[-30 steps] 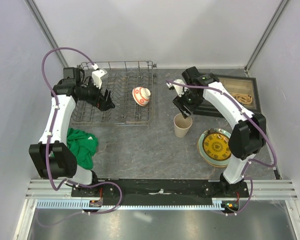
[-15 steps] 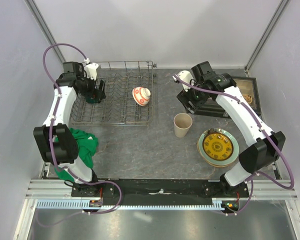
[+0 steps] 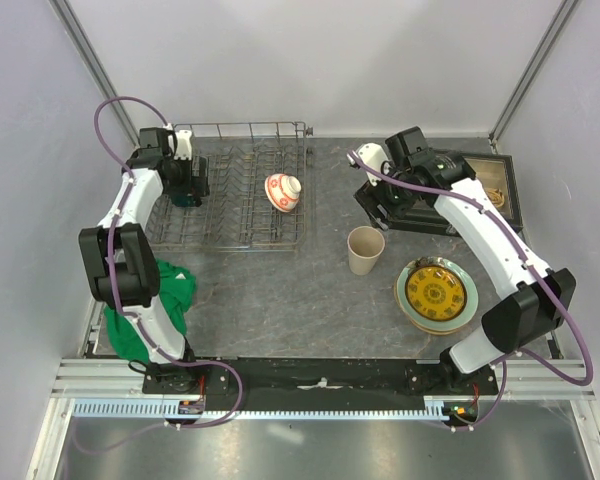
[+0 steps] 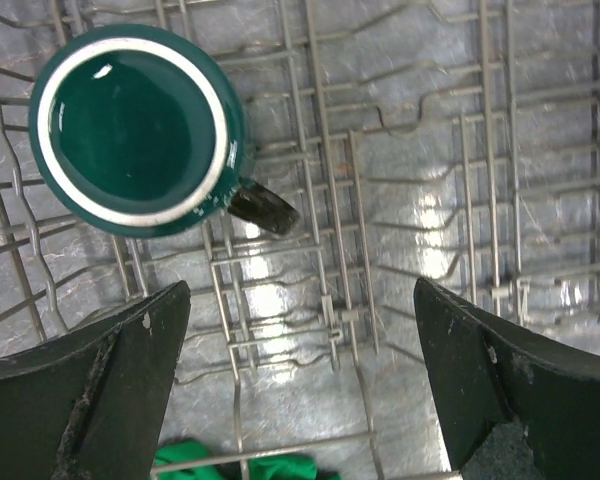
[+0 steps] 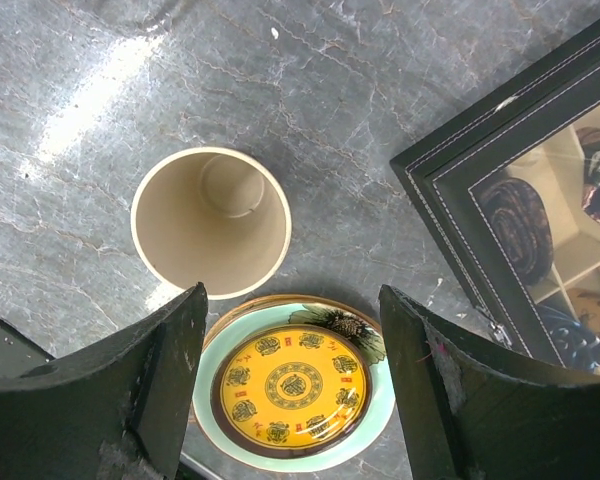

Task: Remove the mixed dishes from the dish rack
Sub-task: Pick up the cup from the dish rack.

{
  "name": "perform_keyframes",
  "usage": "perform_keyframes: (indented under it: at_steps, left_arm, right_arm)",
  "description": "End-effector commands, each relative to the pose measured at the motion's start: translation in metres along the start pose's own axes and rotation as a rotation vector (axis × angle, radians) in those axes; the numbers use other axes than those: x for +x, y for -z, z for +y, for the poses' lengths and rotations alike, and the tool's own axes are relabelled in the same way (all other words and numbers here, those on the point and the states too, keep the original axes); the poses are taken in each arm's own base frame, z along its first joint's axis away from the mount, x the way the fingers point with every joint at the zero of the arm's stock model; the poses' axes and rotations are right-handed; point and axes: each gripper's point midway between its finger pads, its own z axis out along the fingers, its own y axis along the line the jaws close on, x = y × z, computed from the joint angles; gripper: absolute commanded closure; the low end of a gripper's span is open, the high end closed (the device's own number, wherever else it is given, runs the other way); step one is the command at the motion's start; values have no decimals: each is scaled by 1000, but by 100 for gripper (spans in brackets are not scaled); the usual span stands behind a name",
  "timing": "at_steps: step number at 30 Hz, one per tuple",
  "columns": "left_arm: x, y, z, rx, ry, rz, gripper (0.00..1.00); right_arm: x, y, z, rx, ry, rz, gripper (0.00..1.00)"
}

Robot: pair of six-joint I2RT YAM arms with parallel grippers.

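Note:
The grey wire dish rack (image 3: 245,215) stands at the back left. A dark green mug (image 3: 185,197) stands upside down in its left end and a red-and-white bowl (image 3: 283,191) lies in its right part. My left gripper (image 3: 190,183) hangs open above the rack. In the left wrist view the mug (image 4: 137,128) sits up and left of the open gripper (image 4: 300,370). My right gripper (image 3: 377,203) is open and empty, above and behind the beige cup (image 3: 365,249). The yellow-gold dish (image 5: 293,388) lies on the pale green plate (image 5: 378,405), with a tan rim beneath.
A green cloth (image 3: 165,290) lies by the left arm, in front of the rack. The dark-framed box (image 3: 480,190) with trinkets sits at the back right, close behind the right arm. The cup and the plate stack (image 3: 435,293) stand close together on the grey table.
My left gripper has swung from the rack's left-middle back to the far left end, over the mug. My right gripper has risen and drawn back from the beige cup.

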Motion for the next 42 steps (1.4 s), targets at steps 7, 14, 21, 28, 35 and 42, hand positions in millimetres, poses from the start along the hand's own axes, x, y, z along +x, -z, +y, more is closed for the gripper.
perform_keyframes:
  at_steps: [7,14,21,28,35,42]
  left_arm:
    - [-16,-29,6,-72,122,-41,1]
    - [-21,-38,13,-114,202,-69,1]
    - [-15,-49,12,-124,252,-67,1]
    - [-14,-53,16,-159,310,-71,1]
    - [-8,-56,32,-259,386,-65,1]
    - [-2,-58,37,-320,456,-62,1]
  right_arm:
    - [-2,2,4,-5,13,-42,23]
    - [4,-3,5,-8,23,-31,23]
    - [11,-10,7,-15,31,-17,23]
    - [15,-15,9,-20,31,-11,23]
    - [19,-22,11,-31,26,-2,23]
    - [24,-29,12,-39,20,14,23]
